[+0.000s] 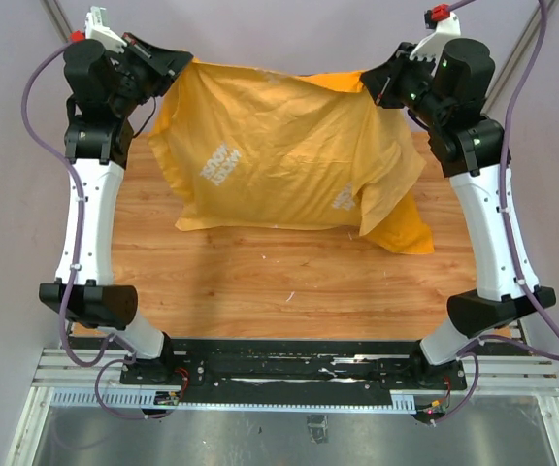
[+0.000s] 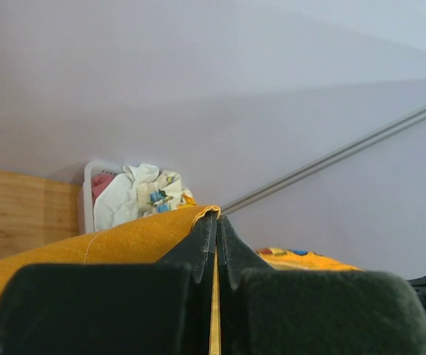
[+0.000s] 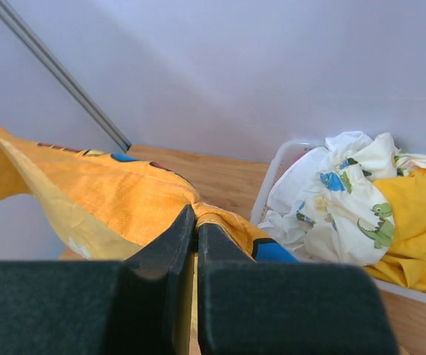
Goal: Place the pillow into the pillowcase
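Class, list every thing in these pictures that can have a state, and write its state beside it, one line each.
pillowcase: lifted by its two top corners, wrinkled, lower part down on the table.
left claw: shut on the pillowcase.
right claw: shut on the pillowcase.
pillow: not visible in any view.
basket: holding crumpled cloths.

Faint reversed white lettering on pillowcase (image 1: 279, 146), possibly "MICKEY"; nothing else legible.

Wood table (image 1: 289, 282) — pillowcase (image 1: 279, 155) bottom resting, laundry basket (image 2: 88, 196)
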`<action>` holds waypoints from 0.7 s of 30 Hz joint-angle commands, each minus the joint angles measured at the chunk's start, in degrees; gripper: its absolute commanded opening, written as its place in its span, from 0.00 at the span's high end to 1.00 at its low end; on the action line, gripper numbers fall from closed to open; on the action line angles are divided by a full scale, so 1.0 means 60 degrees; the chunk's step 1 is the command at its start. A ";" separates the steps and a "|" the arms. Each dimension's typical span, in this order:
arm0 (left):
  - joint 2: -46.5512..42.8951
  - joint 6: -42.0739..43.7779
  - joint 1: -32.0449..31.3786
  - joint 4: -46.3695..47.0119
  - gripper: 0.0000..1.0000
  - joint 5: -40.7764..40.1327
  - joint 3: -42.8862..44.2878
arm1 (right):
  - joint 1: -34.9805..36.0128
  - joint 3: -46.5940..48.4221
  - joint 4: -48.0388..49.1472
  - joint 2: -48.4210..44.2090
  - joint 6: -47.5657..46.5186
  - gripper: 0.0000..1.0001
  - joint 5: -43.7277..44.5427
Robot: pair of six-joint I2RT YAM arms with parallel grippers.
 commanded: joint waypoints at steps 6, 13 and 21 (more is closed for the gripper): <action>0.0984 -0.0351 0.0132 0.0383 1.00 0.0554 0.1200 | -0.0558 0.0629 0.0841 0.0423 -0.0064 0.99 -0.0142; 0.1473 -0.0408 0.0164 0.0527 1.00 0.0659 0.1676 | -0.0927 0.0998 0.1331 0.0953 0.0137 0.99 -0.0580; 0.1775 -0.0402 0.0230 0.0749 1.00 0.0798 0.2479 | -0.1224 0.1482 0.2003 0.1362 0.0262 0.99 -0.1066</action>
